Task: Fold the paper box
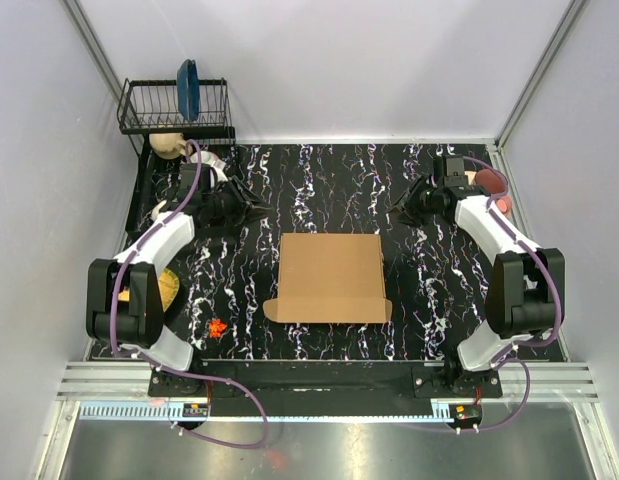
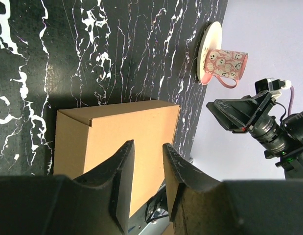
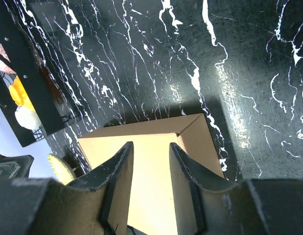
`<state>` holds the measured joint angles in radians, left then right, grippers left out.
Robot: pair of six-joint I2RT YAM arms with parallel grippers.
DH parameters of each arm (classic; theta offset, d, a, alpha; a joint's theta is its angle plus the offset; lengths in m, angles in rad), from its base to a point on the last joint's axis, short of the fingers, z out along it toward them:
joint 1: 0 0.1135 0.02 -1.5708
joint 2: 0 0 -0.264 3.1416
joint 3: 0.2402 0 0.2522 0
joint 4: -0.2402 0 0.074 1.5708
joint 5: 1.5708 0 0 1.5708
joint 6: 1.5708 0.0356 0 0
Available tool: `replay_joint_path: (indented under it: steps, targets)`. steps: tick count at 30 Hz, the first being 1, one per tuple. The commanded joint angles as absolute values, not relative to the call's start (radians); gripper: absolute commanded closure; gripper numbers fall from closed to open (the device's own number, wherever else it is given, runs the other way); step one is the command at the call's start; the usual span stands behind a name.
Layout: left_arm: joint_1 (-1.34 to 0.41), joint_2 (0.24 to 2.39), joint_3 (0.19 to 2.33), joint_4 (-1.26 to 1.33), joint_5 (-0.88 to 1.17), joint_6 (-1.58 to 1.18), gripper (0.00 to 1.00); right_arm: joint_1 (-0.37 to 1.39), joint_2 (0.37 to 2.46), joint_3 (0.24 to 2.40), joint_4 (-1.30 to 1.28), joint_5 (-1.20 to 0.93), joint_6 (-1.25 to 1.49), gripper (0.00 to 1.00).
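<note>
Centrally, the box is lying flat on the black marbled table, a plain brown square. Two small rounded tabs are poking out at its near corners. It is sitting between the two arms. From above its top is looking closed and smooth; whether anything is inside cannot be told.

At the far left corner a wire rack is holding a blue plate on edge. A pale round thing below it is too cut off by the cable to name.

The left claw is hovering over the bare table, just left of the box. From above its dark fingers are blending into the tabletop. Its own camera is showing the left claw with the jaws a little apart and nothing between them. Those fingers are covering part of the box behind.

The right claw is mirroring it on the right. In its wrist view the right claw is likewise slightly parted and empty, hiding the middle of the box.

A pink patterned mug is standing on a pale saucer near the table's edge. A yellow thing is mostly hiding under the left arm. An orange scrap is too small to identify.
</note>
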<state>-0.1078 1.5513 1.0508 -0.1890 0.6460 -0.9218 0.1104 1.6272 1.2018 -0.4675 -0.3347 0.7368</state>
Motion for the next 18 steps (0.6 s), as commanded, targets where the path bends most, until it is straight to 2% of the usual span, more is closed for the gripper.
replay_joint_path:
  steps: [1,3,6,7,10,11,14,18]
  targets:
    - [-0.109,1.487,1.036,-0.164,0.594,-0.881,0.67,0.110,1.576,1.189,-0.449,-0.281,0.700,0.58]
    - [-0.136,1.431,0.997,-0.207,0.514,-0.844,0.67,0.112,1.516,1.105,-0.419,-0.272,0.703,0.60]
    - [-0.215,1.344,0.910,-0.244,0.361,-0.792,0.67,0.141,1.415,0.964,-0.368,-0.227,0.715,0.71]
    - [-0.233,1.321,0.884,-0.248,0.321,-0.781,0.68,0.150,1.393,0.938,-0.370,-0.210,0.710,0.81]
    - [-0.291,1.241,0.773,-0.250,0.216,-0.791,0.75,0.199,1.326,0.838,-0.379,-0.163,0.709,0.97]
    - [-0.299,1.209,0.747,-0.249,0.189,-0.795,0.77,0.207,1.301,0.795,-0.382,-0.157,0.715,1.00]
    - [-0.324,1.161,0.648,-0.213,0.173,-0.821,0.88,0.239,1.269,0.721,-0.348,-0.164,0.739,1.00]
    - [-0.363,1.146,0.559,-0.120,0.157,-0.845,0.93,0.284,1.282,0.678,-0.322,-0.166,0.753,1.00]
